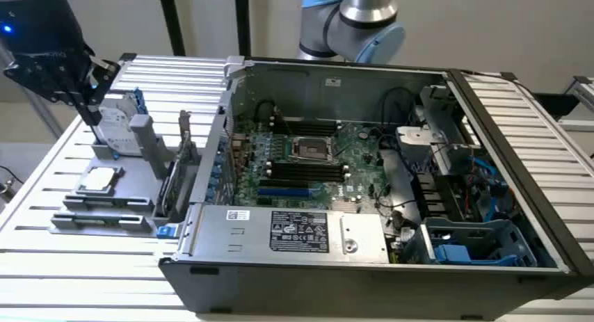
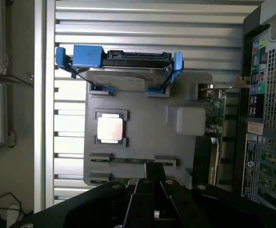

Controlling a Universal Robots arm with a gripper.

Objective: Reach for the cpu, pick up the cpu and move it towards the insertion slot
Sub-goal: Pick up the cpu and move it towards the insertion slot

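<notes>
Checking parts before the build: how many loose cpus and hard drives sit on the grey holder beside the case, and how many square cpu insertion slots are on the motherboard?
cpu: 1
hard drive: 1
insertion slot: 1
Total: 3

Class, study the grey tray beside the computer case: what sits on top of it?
On the grey tray: the cpu in a square recess, a hard drive with blue rails standing on edge, and a pale block. The recess floor under the cpu is covered.

Slatted table: grey fixture, computer case
</notes>
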